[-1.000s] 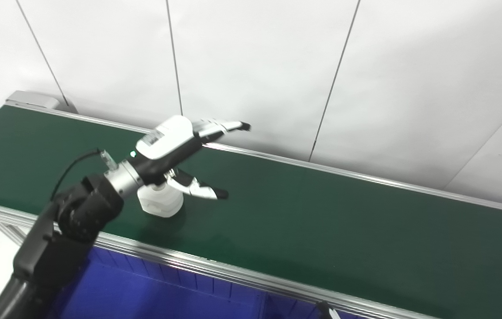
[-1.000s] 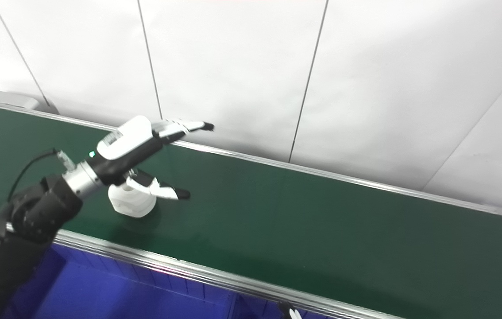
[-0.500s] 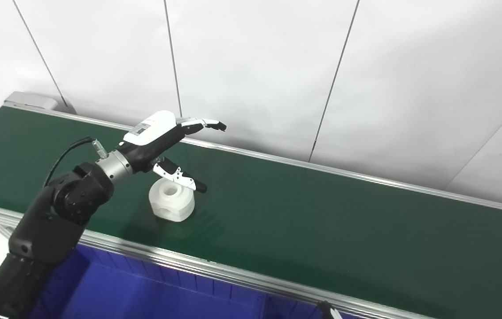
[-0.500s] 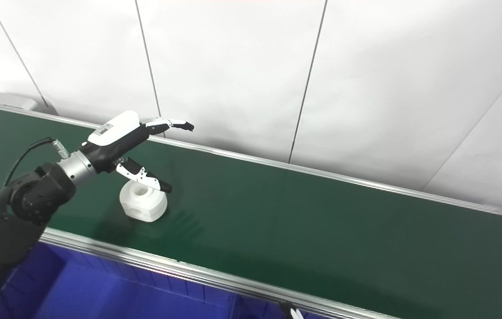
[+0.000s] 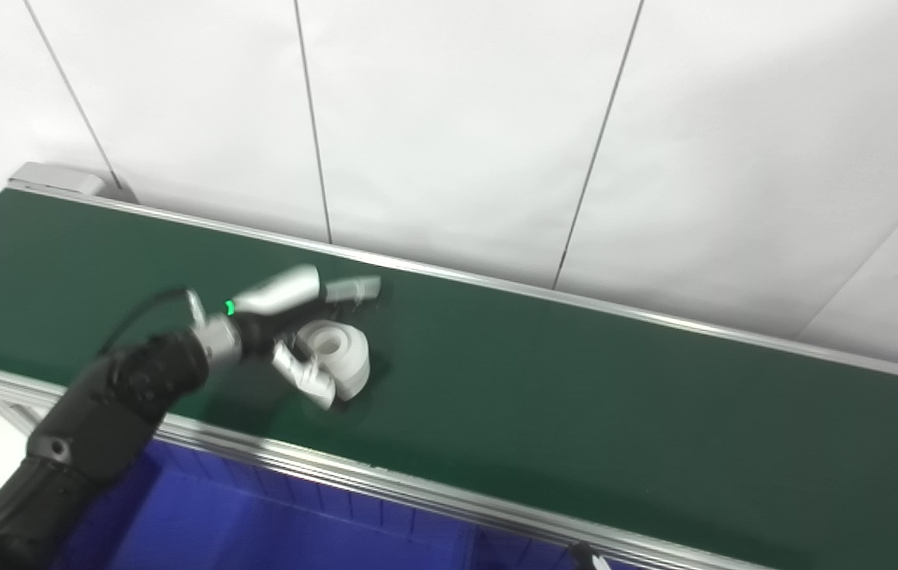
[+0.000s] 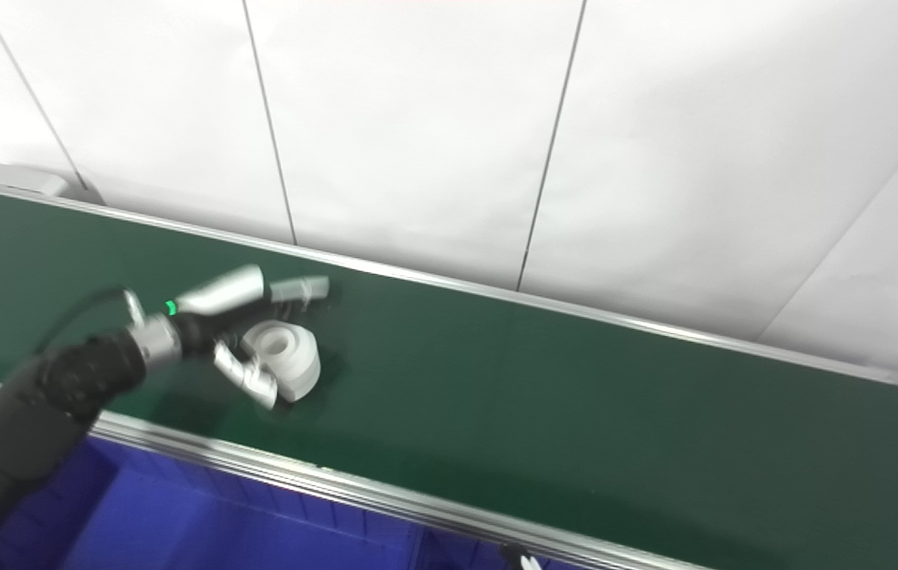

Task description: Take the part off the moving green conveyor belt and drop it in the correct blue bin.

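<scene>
The white cylindrical plastic part with a round bore [image 5: 336, 353] lies on the dark green conveyor belt [image 5: 576, 380], toward its left end and nearer the near rail, a little further right along the belt than half a second ago. The left hand [image 5: 291, 324], then raised above the part with its fingers spread, has dropped to belt level and now brackets it: the long fingers [image 5: 354, 288] reach along the far side of the part and the thumb [image 5: 308, 380] curls round its near side. The hand is motion-blurred, so whether the fingers press on the part or only sit just beside it cannot be told; the part is not lifted. The blue plastic bin [image 5: 259, 522] sits below the belt's near aluminium rail [image 5: 386, 484]. Of the right hand only a fingertip [image 5: 585, 556] shows at the bottom edge; its finger state cannot be told.
</scene>
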